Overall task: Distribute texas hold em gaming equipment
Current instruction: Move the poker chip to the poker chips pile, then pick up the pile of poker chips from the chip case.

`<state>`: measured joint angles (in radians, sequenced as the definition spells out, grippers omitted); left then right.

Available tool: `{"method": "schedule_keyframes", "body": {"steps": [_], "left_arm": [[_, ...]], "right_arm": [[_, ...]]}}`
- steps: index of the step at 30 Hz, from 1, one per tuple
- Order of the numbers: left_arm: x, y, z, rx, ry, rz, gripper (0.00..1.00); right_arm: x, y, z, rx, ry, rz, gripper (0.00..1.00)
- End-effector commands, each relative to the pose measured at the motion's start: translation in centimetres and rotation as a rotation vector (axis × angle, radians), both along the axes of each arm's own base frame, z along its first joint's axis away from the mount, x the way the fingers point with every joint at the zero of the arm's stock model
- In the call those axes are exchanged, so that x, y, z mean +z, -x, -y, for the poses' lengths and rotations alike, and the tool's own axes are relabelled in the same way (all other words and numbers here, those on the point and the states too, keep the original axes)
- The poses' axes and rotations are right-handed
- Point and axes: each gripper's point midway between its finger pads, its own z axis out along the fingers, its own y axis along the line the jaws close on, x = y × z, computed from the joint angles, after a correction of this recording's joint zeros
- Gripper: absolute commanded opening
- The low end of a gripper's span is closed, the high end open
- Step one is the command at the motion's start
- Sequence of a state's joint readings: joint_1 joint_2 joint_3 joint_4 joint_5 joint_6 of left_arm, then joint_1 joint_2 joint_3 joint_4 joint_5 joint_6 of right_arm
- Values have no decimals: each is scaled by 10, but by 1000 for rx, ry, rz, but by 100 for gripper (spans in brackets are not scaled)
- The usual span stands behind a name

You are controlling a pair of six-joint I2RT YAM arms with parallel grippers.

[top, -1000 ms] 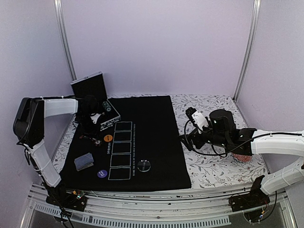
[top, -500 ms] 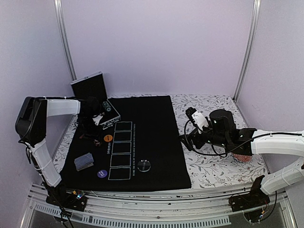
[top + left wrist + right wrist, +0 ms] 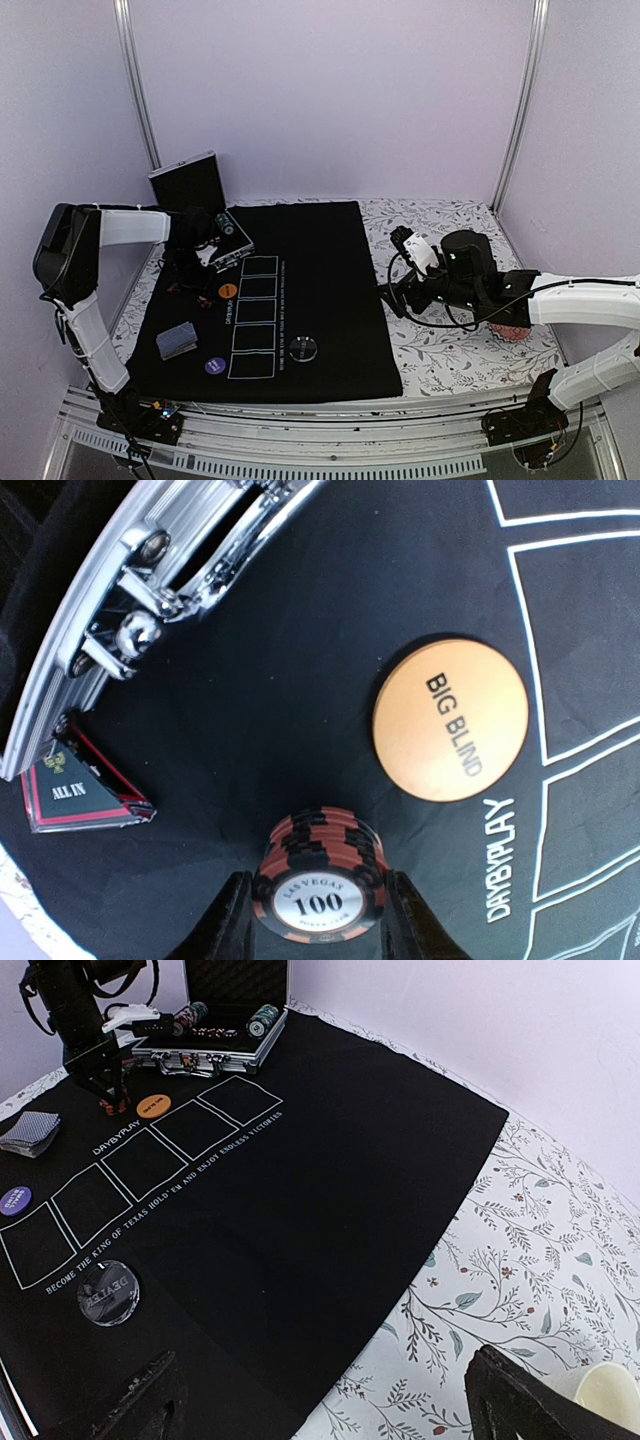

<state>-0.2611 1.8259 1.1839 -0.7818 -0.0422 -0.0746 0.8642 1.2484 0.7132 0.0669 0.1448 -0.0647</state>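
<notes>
The far and right parts of the black felt mat [image 3: 330, 240] are bare, so a broad lane is offered from its right edge to the row of white card outlines [image 3: 255, 315]. The left strip is crowded: its far corner is taken by the open aluminium chip case [image 3: 222, 238], and just before it the stack of red-and-black striped poker chips [image 3: 320, 850] is clasped by the left gripper [image 3: 318, 885], hemmed by the round orange "BIG BLIND" disc [image 3: 450, 717] and the red-edged triangular "ALL IN" marker [image 3: 80, 792]. Nearer, room is taken by the grey-blue deck of cards [image 3: 177, 340], the purple disc [image 3: 214, 366] and the clear round disc [image 3: 303, 348]. The cream cup [image 3: 605, 1388] stands just beside the right gripper [image 3: 330, 1410].
</notes>
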Motion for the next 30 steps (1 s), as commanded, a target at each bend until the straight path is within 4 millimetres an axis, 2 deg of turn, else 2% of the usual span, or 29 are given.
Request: {"method": "schedule_keyframes", "body": {"steps": [1, 7, 11, 14, 17, 20, 23, 26, 30], "left_arm": [[-3, 3, 2, -19, -6, -6, 44], [14, -4, 9, -26, 30, 40, 65], [38, -18, 18, -44, 75, 112, 71], [71, -37, 26, -61, 119, 217, 74], [113, -60, 38, -108, 173, 360, 76], [153, -82, 50, -170, 217, 506, 76], [184, -104, 58, -221, 232, 604, 75], [198, -125, 61, -275, 201, 650, 75], [189, -157, 48, -305, 122, 652, 71]], "right_arm": [[6, 3, 1, 3, -14, 9, 99], [6, 3, 1, 7, -12, 8, 99], [9, 2, 1, 2, -20, 16, 99], [14, 2, 2, -5, -32, 27, 99], [20, 3, 4, -8, -54, 43, 99], [25, 6, 5, 4, -66, 54, 99], [28, 9, 6, 14, -75, 61, 99], [29, 13, 6, 31, -78, 56, 99], [28, 18, 9, 42, -84, 57, 99]]}}
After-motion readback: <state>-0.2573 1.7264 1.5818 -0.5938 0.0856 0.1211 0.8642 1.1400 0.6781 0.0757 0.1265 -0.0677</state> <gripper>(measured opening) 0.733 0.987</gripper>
